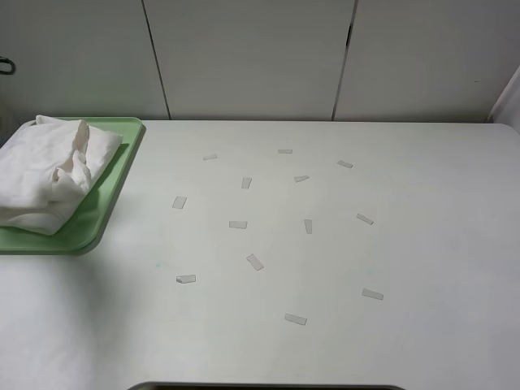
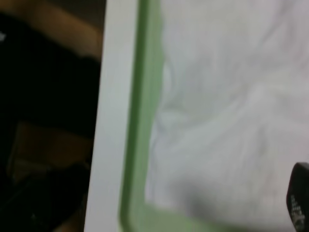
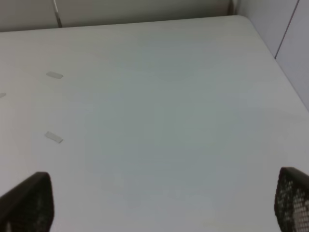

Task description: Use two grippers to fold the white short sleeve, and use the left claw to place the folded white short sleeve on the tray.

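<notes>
Now folded white short sleeve (image 1: 50,172) lies on tray (image 1: 122,180) near rim; right gripper (image 3: 159,203) wide; left gripper wide too.

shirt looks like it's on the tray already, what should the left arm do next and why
Probably lift the left end effector straight up and pull back. The folded white short sleeve already lies bunched on the tray, and nothing appears held. One edge lies near the rim, so a clean vertical retreat avoids dragging it off.
</notes>
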